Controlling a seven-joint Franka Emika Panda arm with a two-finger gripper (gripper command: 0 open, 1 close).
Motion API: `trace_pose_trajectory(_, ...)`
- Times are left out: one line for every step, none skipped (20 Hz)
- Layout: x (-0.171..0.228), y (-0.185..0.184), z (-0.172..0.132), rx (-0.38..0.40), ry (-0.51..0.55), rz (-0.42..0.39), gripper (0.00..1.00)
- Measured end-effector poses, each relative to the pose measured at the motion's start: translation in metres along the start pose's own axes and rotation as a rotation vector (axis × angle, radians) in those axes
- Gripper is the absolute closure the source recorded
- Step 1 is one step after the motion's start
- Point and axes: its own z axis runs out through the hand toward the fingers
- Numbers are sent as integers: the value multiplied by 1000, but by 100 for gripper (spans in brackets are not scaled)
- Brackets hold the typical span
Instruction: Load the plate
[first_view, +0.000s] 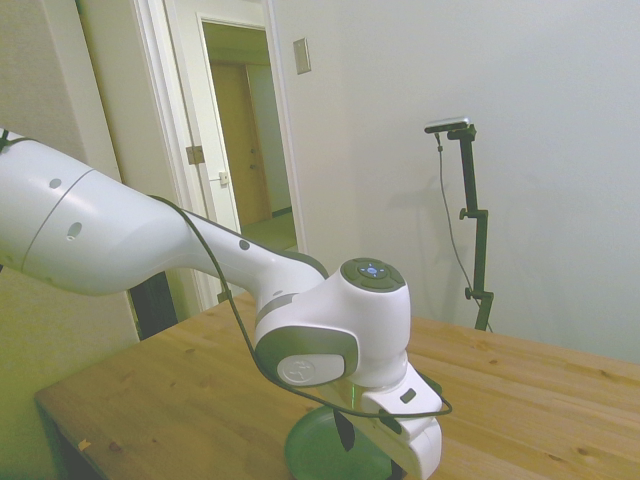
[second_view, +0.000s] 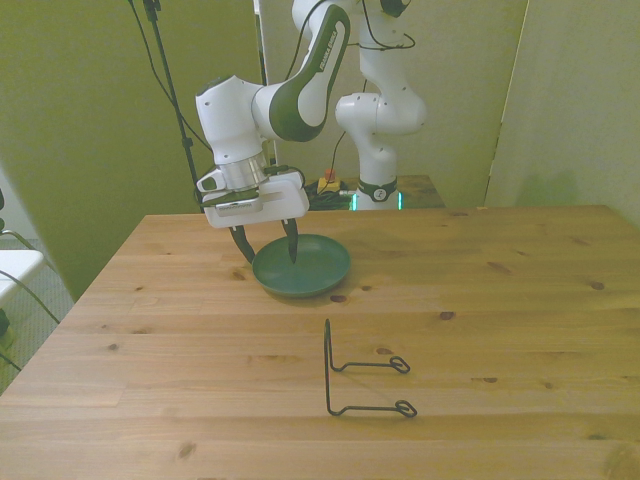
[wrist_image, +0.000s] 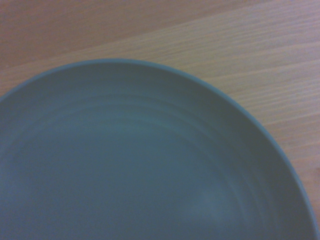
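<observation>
1. Gripper (second_view: 268, 246): in the front view the two dark fingers hang down, spread apart. One finger (second_view: 243, 243) stands outside the plate's rim on the front view's left; the other lies in front of the plate's inner surface. The rim edge sits between them. Whether either fingertip touches the plate cannot be told.
2. Plate (second_view: 312, 268): dark teal-green, round and shallow, flat on the wooden table (second_view: 500, 300), toward the far side and somewhat to the front view's left of centre. Nothing is seen lying in it.
3. Wire stand (second_view: 362, 376): thin, black, upright with two looped feet on the table, nearer the camera than the plate and well apart from it.
4. Side view: the arm's wrist housing covers only the plate's right part; a broad green part shows to its left, cut off by the picture's bottom edge. The fingers are not clear here.
5. Wrist view: the plate (wrist_image: 140, 165) fills most of the picture, soft in focus, with bare table (wrist_image: 260, 65) beyond its rim.
</observation>
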Motion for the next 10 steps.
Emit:
trace_pose_trajectory(0,0,0,0,0,0,100)
trace_pose_trajectory(0,1,0,1,0,0,100)
trace_pose_trajectory(0,1,0,1,0,0,100)
trace_pose_trajectory(1,1,0,1,1,-1,100)
trace_pose_trajectory(1,2,-1,1,1,-2,100)
trace_pose_trajectory(1,2,-1,2,1,-3,100)
trace_pose_trajectory(1,3,-1,2,1,-3,100)
trace_pose_trajectory(1,3,-1,2,1,-3,100)
trace_pose_trajectory(2,4,-1,2,1,-4,100)
trace_pose_trajectory(2,4,-1,2,2,-4,100)
